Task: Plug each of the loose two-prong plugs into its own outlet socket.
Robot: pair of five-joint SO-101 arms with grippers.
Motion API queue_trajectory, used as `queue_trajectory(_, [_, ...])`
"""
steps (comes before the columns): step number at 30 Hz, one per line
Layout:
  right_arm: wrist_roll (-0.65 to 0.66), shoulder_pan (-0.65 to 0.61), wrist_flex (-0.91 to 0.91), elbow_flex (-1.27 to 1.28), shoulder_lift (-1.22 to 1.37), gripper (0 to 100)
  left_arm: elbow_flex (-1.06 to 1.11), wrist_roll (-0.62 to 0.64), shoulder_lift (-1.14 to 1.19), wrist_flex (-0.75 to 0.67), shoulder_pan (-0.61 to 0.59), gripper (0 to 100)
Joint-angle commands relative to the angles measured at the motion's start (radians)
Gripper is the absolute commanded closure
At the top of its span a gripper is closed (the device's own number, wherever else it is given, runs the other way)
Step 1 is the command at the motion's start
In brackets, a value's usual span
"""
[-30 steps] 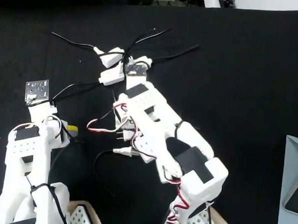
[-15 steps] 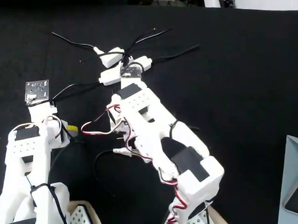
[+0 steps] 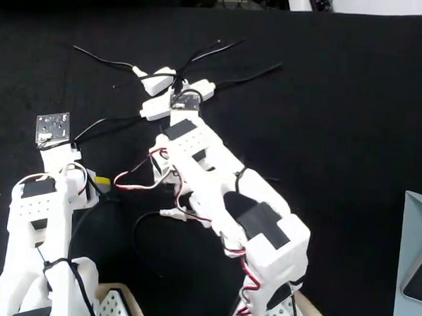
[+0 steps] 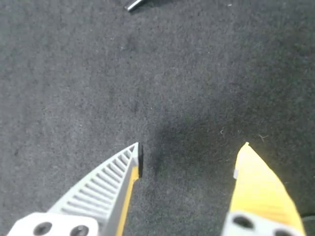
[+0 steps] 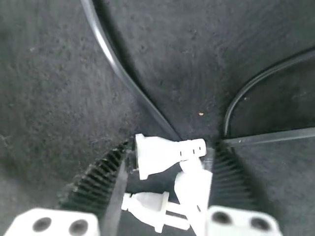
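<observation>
Right gripper [image 5: 170, 147], jaws partly open and gripping nothing, brackets a white plastic two-prong plug [image 5: 165, 155] lying end-to-end between them; left gripper [image 4: 192, 147] gapes empty, farther off.

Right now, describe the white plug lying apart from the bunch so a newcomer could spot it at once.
On the black table, find the right arm, which points at a bunch of white plugs. Beside that arm's middle, towards the left arm, a white plug lies at the end of a looping black cord. Unlike the bunched ones, it sits alone.
</observation>
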Motion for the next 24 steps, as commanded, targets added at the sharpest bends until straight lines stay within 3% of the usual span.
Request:
queue_trajectory(1, [-0.002,0.006,-0.044,0.005,0.015,88.7,-0.007,0.000,-0.025,-0.017,-0.010,69])
queue_trajectory(6, [0.015,0.051,-0.046,-0.001,0.008,92.3,-0.007,0.000,-0.025,-0.017,-0.010,69])
queue_trajectory(10, [0.112,0.092,-0.041,-0.015,0.007,98.5,-0.007,0.000,-0.025,-0.017,-0.010,69])
queue_trajectory(24, [0.338,0.130,0.169,-0.282,0.007,98.6,-0.007,0.000,-0.023,-0.017,-0.008,69])
